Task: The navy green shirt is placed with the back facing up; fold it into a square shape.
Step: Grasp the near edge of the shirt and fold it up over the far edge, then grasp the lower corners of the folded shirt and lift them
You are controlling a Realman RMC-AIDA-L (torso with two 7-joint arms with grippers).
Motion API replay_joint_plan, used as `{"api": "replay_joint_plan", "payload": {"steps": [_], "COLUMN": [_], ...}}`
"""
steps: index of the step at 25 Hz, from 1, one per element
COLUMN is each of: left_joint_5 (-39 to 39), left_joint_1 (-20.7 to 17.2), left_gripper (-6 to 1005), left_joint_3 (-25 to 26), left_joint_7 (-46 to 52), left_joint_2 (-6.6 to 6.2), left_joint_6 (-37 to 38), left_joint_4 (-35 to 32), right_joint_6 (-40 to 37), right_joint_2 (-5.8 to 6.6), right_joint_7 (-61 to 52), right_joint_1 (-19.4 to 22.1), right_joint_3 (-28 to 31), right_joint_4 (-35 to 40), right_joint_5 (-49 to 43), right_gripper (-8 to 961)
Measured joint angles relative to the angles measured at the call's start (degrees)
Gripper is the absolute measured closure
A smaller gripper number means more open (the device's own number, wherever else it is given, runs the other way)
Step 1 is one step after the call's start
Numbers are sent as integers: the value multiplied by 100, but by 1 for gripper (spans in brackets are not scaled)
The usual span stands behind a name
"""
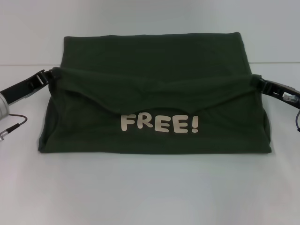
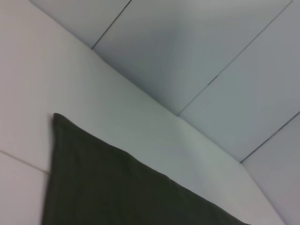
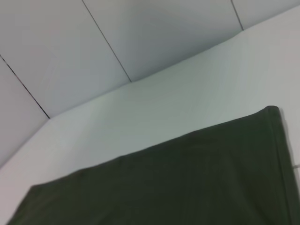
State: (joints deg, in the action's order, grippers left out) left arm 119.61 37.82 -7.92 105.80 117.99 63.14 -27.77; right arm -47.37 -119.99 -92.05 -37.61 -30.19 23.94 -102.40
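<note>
From the head view we see one navy green shirt [image 1: 154,93] lying across the middle of the white surface [image 1: 150,187], with a folded layer raised over its near half and the cream "FREE!" lettering [image 1: 159,123] showing just below the sagging edge of that layer. Only this view shows the two grippers: the left gripper [image 1: 52,74] sits at the shirt's left edge and the right gripper [image 1: 257,80] at its right edge, each with its fingers pinched on a corner of the lifted layer, so the cloth hangs between them in a shallow curve. A thin dark cable [image 1: 14,124] trails on the surface beside the left arm. The wrist views show none of this; neither one shows fingers or lettering. The left wrist view gives us a plain dark green stretch of the shirt [image 2: 122,187] with one pointed corner, against the white surface [image 2: 93,93] and a pale panelled wall [image 2: 211,56] with thin dark seams. The right wrist view gives a wider plain stretch of the shirt [image 3: 178,183] with a stitched hem along one edge, the surface [image 3: 164,112] beyond it and the same kind of panelled wall [image 3: 140,33] behind. We count one shirt, two grippers, two cables
</note>
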Motion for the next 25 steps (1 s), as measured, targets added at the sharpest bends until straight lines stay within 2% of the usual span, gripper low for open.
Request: {"api": "replay_joint_plan", "payload": {"steps": [8, 15, 18, 22, 25], "left_joint_5": [-1, -461, -670, -716, -390], "left_joint_1": [58, -29, -146, -374, -673], "left_gripper": [878, 872, 870, 781, 715], "left_joint_3": [-67, -71, -72, -78, -270], "left_joint_7": [-105, -604, -697, -663, -405], "left_joint_2": [146, 352, 380, 356, 239], "left_joint_6": [-471, -691, -662, -488, 426], "left_joint_4": [-2, -9, -8, -96, -416], "right_joint_6": [338, -1, -208, -439, -967], "right_joint_2": [-7, 5, 19, 35, 56], "right_joint_7": [66, 203, 212, 230, 234], "right_joint_1": [-96, -22, 55, 237, 513], "right_joint_3": [-398, -452, -398, -320, -298], "right_joint_4": [-113, -77, -55, -2, 169], "right_joint_5": [8, 18, 57, 329, 595], "right_gripper": [909, 849, 734, 594, 518]}}
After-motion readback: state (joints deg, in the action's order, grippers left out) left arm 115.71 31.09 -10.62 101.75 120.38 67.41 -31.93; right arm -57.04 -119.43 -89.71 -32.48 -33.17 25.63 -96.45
